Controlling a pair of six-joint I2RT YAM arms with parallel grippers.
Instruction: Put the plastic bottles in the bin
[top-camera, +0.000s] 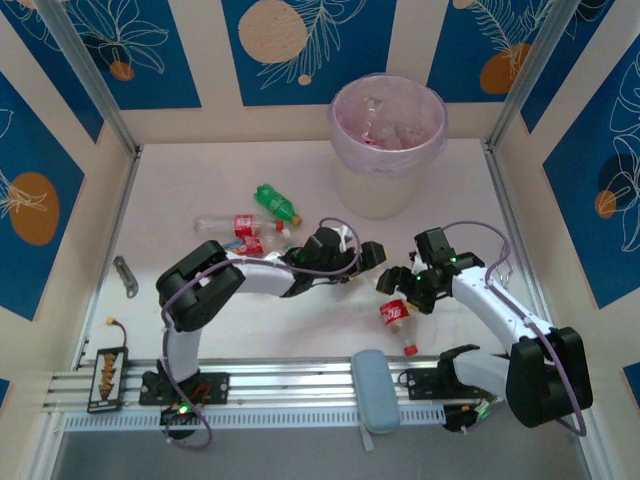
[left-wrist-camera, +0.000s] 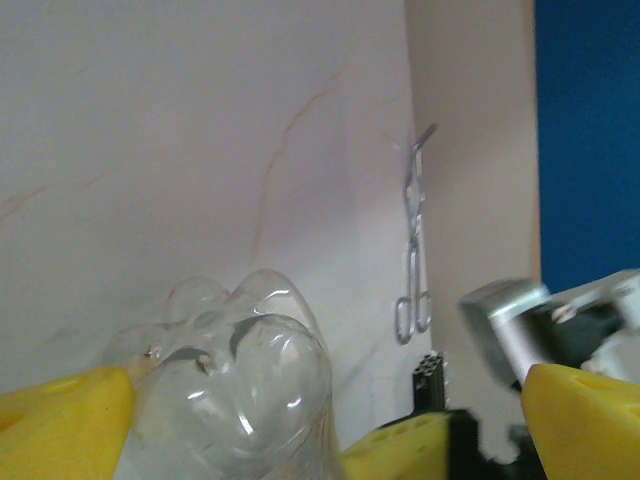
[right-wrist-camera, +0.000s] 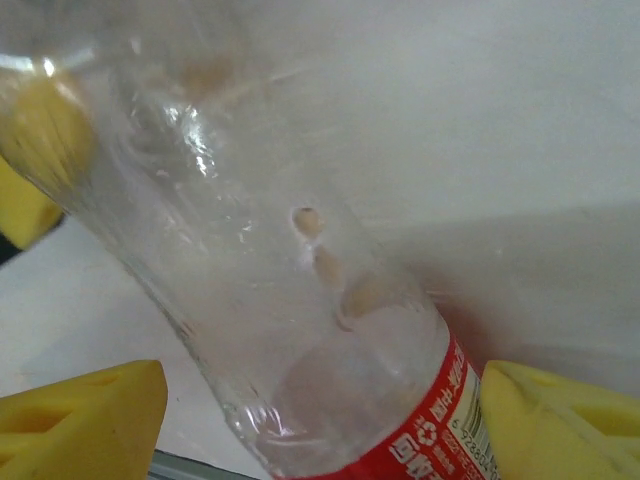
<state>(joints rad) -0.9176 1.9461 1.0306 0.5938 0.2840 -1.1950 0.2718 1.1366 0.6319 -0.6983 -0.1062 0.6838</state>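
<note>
Plastic bottle (top-camera: 393, 312) sits within my left end effector (left-wrist-camera: 325, 425) and right end effector (right-wrist-camera: 320, 420), both jaws spread, neither gripping.

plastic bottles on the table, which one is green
The small green plastic bottle, lying just left of the round white bin. The other bottles outside the bin are clear with red labels.

Seen from my right wrist, the clear, red-labelled plastic bottle (right-wrist-camera: 300, 300) runs off the top and bottom edges. My right gripper (right-wrist-camera: 320, 420) is not gripping it. At the far edge of the table (top-camera: 200, 170), bottles (top-camera: 385, 125) inside the round white pink-lined bin (top-camera: 375, 195) blur together.
</note>
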